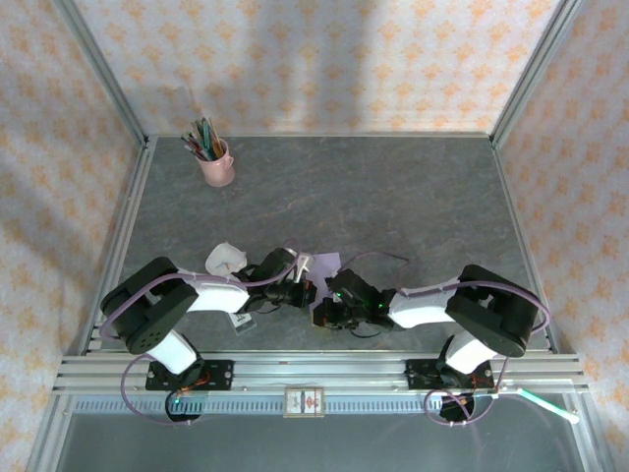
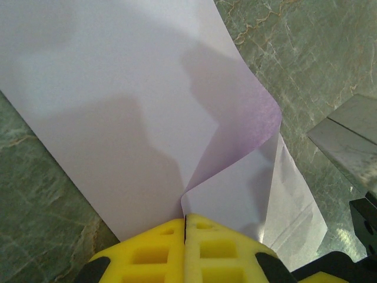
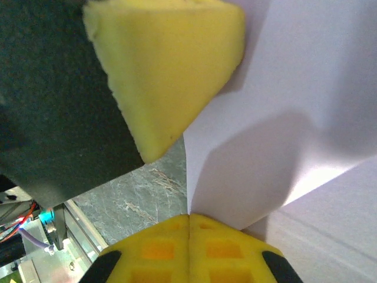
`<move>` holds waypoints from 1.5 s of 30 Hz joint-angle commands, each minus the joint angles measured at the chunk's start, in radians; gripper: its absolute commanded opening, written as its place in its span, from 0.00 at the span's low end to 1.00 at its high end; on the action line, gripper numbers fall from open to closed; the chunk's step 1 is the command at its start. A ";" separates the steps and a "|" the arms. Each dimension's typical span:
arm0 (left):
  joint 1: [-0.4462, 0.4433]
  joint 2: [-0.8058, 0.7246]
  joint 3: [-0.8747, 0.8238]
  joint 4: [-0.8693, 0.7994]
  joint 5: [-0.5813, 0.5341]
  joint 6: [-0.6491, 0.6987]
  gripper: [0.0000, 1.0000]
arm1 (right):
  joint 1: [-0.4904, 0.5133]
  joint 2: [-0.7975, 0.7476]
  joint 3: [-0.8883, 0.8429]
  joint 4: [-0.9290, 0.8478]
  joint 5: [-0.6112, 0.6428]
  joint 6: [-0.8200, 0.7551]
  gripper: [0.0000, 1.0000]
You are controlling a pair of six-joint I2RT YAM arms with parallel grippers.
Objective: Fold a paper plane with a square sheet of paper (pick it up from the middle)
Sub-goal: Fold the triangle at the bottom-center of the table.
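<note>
Two pinches on one sheet (image 2: 118,88): my left gripper (image 2: 185,225) and right gripper (image 3: 188,219) both press their jaws together on its edge; it spreads just ahead of them. One cup (image 1: 217,167) stands far beyond.

Lavender square sheet of paper (image 2: 118,118), unmarked, one edge curled into loose fold.

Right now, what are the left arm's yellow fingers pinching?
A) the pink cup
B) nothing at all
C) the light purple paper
C: in the left wrist view the left gripper is shut on the edge of the square sheet of paper, which curls up from the pinch.
</note>
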 commanded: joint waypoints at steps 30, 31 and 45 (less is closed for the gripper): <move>0.000 0.070 -0.027 -0.141 -0.036 0.037 0.00 | -0.024 -0.022 0.058 -0.060 0.015 -0.026 0.00; 0.000 0.072 -0.026 -0.143 -0.035 0.038 0.00 | -0.029 -0.018 0.058 -0.055 0.012 -0.026 0.00; 0.000 0.072 -0.027 -0.145 -0.034 0.040 0.00 | -0.073 0.027 0.037 -0.054 0.013 -0.049 0.00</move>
